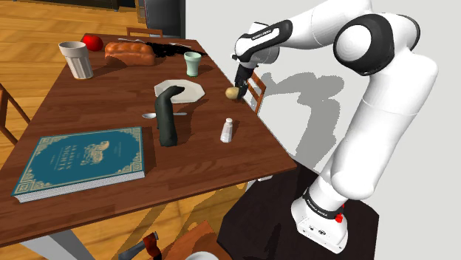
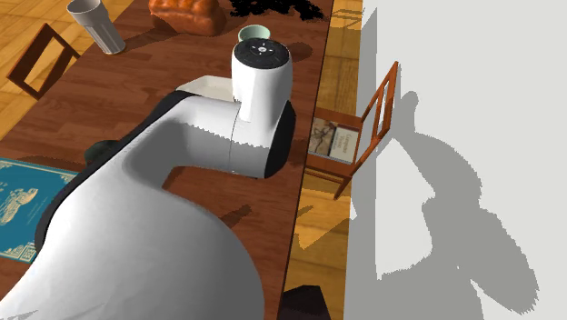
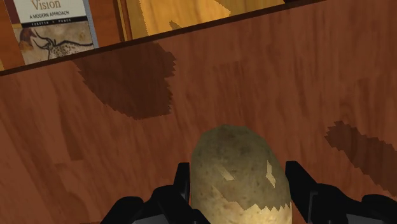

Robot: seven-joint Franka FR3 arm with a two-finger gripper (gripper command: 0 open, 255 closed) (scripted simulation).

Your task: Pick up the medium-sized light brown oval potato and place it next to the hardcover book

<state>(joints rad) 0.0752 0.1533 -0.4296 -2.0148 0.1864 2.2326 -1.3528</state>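
Observation:
A light brown oval potato (image 1: 233, 92) (image 3: 238, 168) sits between my gripper's (image 1: 238, 83) (image 3: 236, 186) two black fingers (image 3: 180, 186), which are shut against its sides. It is near the table's (image 1: 89, 111) edge on the shoulder view's right, beside a white plate (image 1: 190, 90). On the wood away from the potato lies a dark shadow. The teal hardcover book (image 1: 81, 159) (image 2: 14, 205) lies flat at the table's near corner, at the shoulder view's left, far from the gripper.
A bent black object (image 1: 166, 118) and a white shaker (image 1: 227, 131) stand between potato and book. A green cup (image 1: 193, 63), a white cup (image 1: 77, 59), bread (image 1: 131, 52) and a red apple (image 1: 91, 41) are further back. A chair (image 2: 363, 127) beside the table holds another book (image 3: 54, 25).

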